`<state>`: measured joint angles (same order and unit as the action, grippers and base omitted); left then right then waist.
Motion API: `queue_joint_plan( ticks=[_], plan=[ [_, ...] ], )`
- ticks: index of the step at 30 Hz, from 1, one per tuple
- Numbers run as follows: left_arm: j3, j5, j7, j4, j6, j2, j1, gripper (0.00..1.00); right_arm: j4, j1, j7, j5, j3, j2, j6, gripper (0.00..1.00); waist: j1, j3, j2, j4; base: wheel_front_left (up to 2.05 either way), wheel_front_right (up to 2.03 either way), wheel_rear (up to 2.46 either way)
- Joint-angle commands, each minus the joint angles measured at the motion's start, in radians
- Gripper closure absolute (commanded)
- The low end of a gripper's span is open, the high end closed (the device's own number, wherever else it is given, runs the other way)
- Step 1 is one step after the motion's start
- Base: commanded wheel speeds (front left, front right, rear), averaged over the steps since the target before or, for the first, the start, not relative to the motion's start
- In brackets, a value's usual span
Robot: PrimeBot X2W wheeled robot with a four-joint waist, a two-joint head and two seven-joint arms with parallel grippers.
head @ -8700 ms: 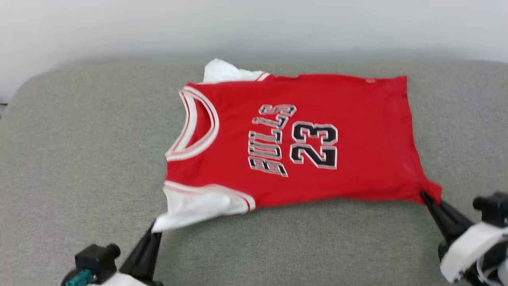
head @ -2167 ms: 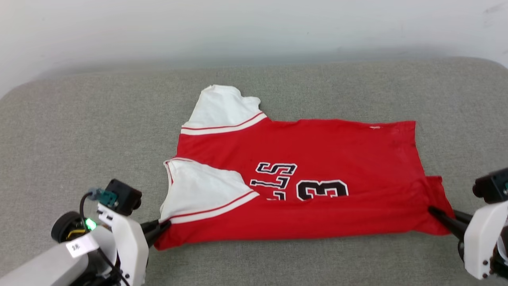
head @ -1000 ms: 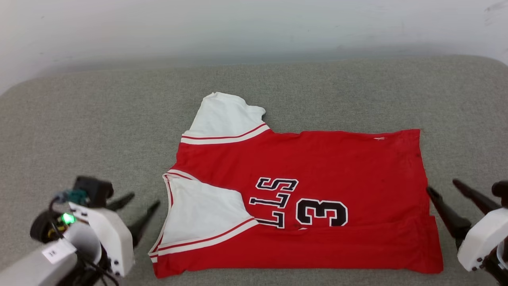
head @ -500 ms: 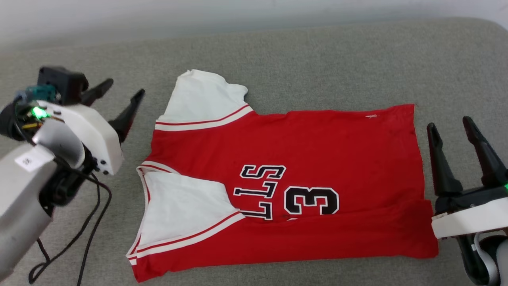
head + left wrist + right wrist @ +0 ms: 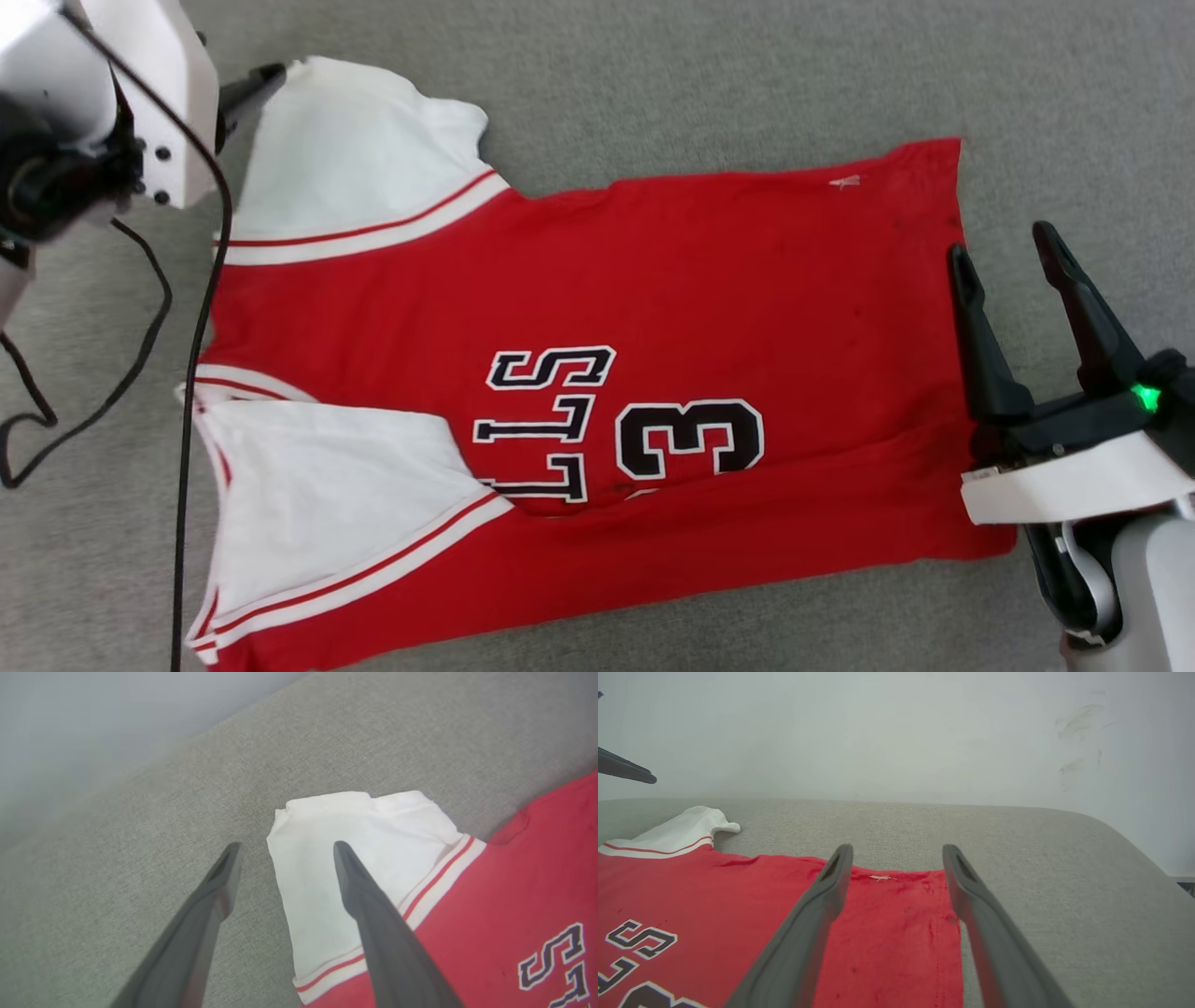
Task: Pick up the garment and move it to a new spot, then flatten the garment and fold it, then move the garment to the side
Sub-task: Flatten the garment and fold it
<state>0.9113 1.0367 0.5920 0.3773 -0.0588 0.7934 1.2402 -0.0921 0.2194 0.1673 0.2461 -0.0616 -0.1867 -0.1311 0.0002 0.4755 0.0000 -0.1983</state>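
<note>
Red garment [image 5: 653, 308] lies on grey cushion [image 5: 653, 75], near edge folded over; left gripper [image 5: 286, 845] spread astride far white sleeve [image 5: 355, 826], contact unclear, right gripper [image 5: 999, 238] spread beside hem [image 5: 945, 187]: likely second fold, so pinch both far corners level, draw evenly.

A grey fabric cushion [image 5: 653, 84] meets a scuffed pale wall [image 5: 878, 732].

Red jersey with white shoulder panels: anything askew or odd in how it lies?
The red jersey with white shoulder panels lies half-folded on the grey fabric surface: the near flap cuts across its black lettering, and at the hem the flap's corner juts past the layer beneath. Dark specks dot the red there.
</note>
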Motion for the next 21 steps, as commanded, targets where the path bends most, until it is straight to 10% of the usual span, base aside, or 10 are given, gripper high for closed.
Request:
queue_joint_plan(
  ticks=[1,19,20,21],
  plan=[
    [0.010,0.009,0.052,0.016,0.000,-0.007,0.029,0.00,0.003,0.022,0.007,-0.003,-0.008,0.001,0.001,0.00,-0.0002,0.044,0.0000,-0.032,0.00,0.00,0.00],
    [0.135,-0.047,0.338,0.121,-0.019,-0.032,0.136,0.00,0.051,0.108,0.052,0.011,-0.057,-0.007,0.001,0.00,-0.0002,0.145,0.0000,-0.084,0.00,0.00,0.00],
    [0.133,-0.042,0.328,0.119,-0.022,-0.037,0.126,0.62,0.052,0.109,0.055,0.013,-0.053,-0.007,0.001,0.00,-0.0002,0.146,0.0000,-0.083,0.00,0.00,0.00],
    [0.133,-0.038,0.323,0.118,-0.024,-0.042,0.120,1.00,0.055,0.111,0.056,0.015,-0.049,-0.007,0.001,0.00,-0.0002,0.145,0.0000,-0.082,0.00,0.00,0.00]
  ],
)
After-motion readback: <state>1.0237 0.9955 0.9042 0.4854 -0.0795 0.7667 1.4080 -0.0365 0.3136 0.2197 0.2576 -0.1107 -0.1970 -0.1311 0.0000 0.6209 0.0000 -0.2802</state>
